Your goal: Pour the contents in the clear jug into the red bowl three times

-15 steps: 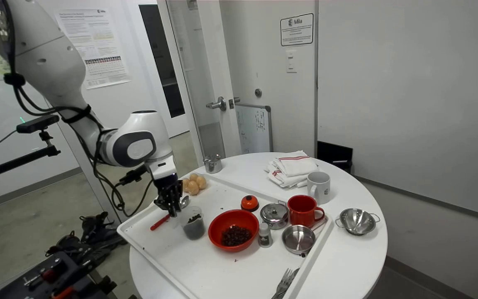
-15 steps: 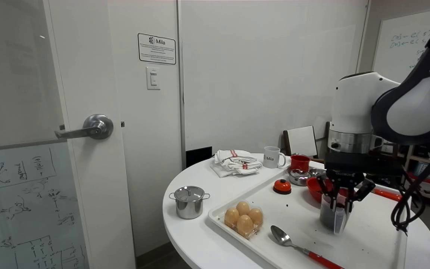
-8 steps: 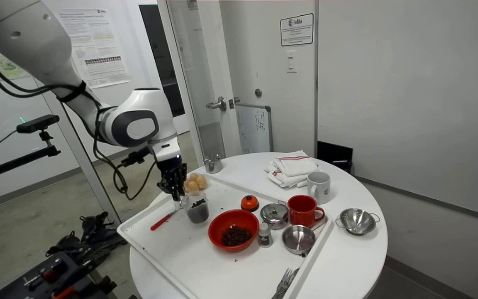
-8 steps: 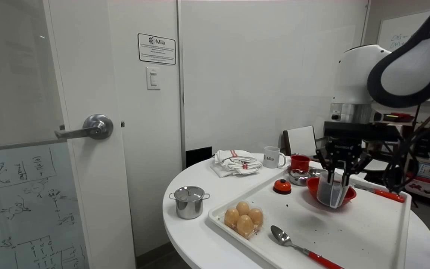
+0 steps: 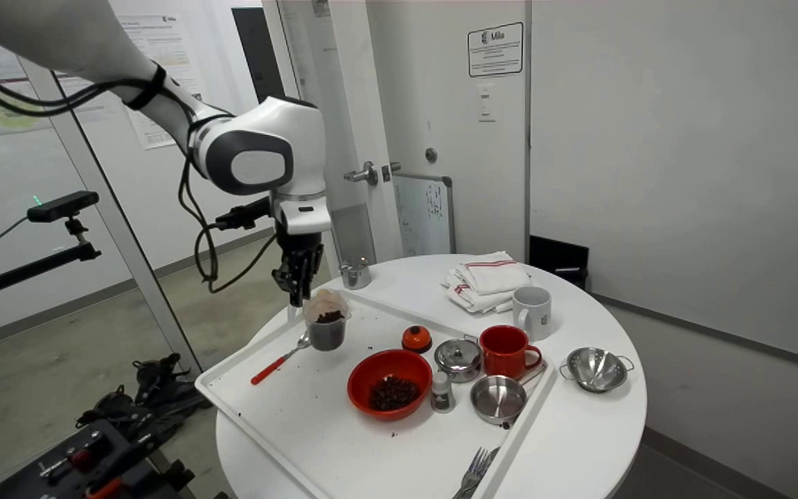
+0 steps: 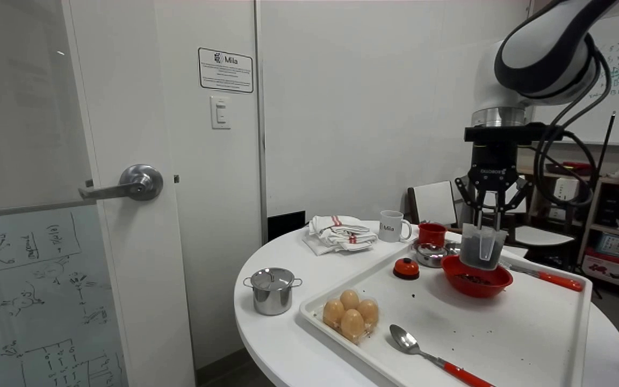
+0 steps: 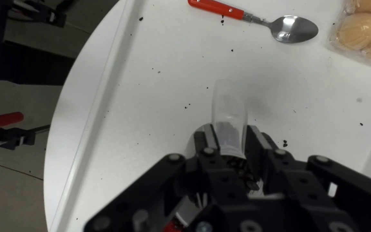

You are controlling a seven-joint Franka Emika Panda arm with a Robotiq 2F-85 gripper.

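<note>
A round white table (image 5: pixel 589 443) carries a white tray (image 5: pixel 330 440) with raised edges, dark crumbs (image 7: pixel 141 19) scattered over it; on the tray rest the red bowl (image 5: pixel 386 362), dark bits (image 5: pixel 395 394) gathered at its bottom, a red mug (image 5: pixel 503 352), a shallow steel pan (image 5: pixel 499 400), a spoon (image 6: pixel 433 359) with a red handle and clear-wrapped eggs (image 6: pixel 352 323); on the tabletop beside the tray sit a lidded steel pot (image 6: pixel 272 294), folded towels (image 5: pixel 489 277), a pale mug (image 5: pixel 534 312) and a small colander (image 5: pixel 597 369); beyond the table stand a plain white wall (image 5: pixel 683 173), a bordered sign (image 5: pixel 496 50) and a door (image 6: pixel 119 86) with a lever (image 6: pixel 127 186); a pale chair (image 6: pixel 434 203) shows at the back in an exterior view; the gripper (image 7: pixel 232 138) points downward, its fingers (image 7: pixel 201 141) drawn nearly together with a narrow gap between them; they pinch the clear jug (image 5: pixel 326 337) by its handle (image 7: pixel 229 108), one finger to each side; the clear jug hangs upright above the tray, dark beans (image 7: pixel 239 166) visible inside; in an exterior view it is near the red bowl, a visible gap between them.
</note>
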